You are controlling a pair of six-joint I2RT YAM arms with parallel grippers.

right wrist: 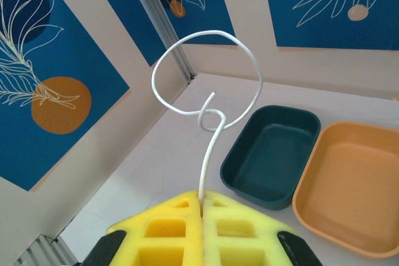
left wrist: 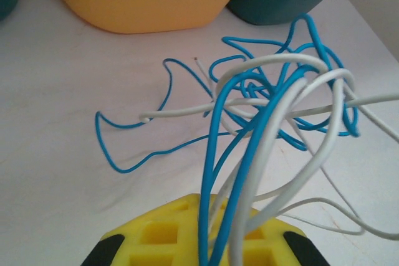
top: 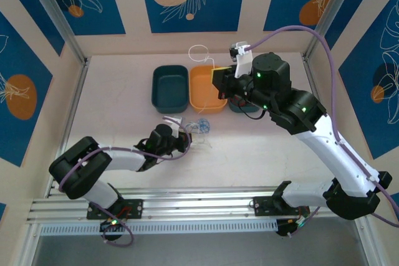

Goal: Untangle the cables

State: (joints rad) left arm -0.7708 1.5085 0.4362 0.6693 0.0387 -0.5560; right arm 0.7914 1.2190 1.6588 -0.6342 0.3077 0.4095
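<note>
We see the left jaws pressed together on strands of blue cable (left wrist: 211, 154) and white cable (left wrist: 246, 216). From the pinch the strands run toward 12 o'clock into a tangle (top: 201, 126) lying on the surface (top: 124, 110) (near its middle). The right jaws pinch a lone white wire (right wrist: 206, 166) held in the air. Its stem points to 12 o'clock and ends in a round loop, seen from above at 12 o'clock of the orange tray (top: 202, 91).

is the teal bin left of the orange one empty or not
Empty: the teal bin shows a bare floor with nothing in it.
</note>
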